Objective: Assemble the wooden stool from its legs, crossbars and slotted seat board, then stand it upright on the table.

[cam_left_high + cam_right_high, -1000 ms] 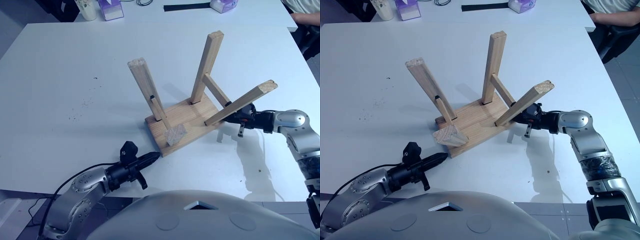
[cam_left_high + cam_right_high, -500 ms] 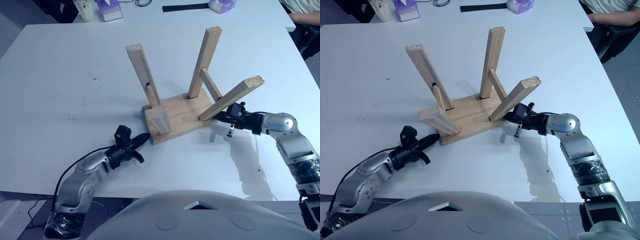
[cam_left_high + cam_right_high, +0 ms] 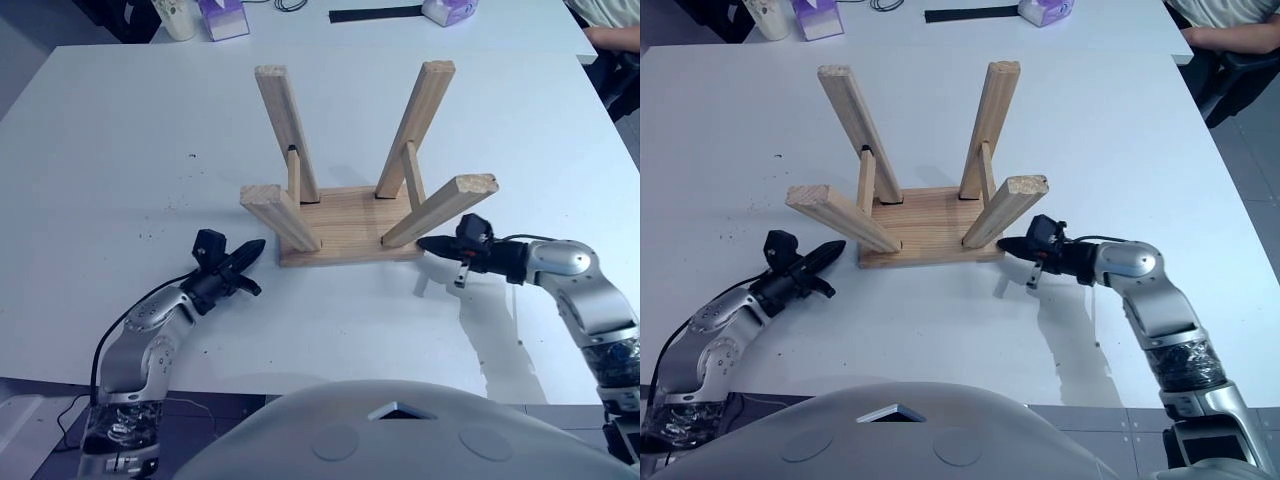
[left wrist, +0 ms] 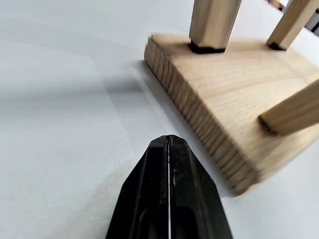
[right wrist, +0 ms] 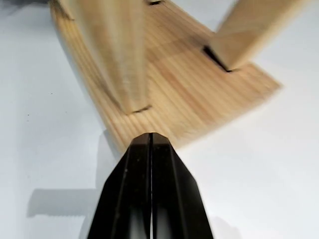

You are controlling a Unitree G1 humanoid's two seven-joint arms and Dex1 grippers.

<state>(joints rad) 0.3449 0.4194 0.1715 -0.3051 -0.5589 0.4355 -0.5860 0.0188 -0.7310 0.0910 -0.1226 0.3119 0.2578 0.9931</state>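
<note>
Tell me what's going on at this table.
A two-armed robot is working on a wooden stool that sits upside down on the white table, with its seat board flat on the surface and its four legs pointing up. The left gripper is shut and empty, just short of the board's left end. The right gripper is also shut and empty, at the board's right corner; whether it touches is unclear. The stool is not yet stood upright.

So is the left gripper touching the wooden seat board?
Apart. The left wrist view shows bare table between the tip of the left gripper's shut fingers and the seat board's edge.
</note>
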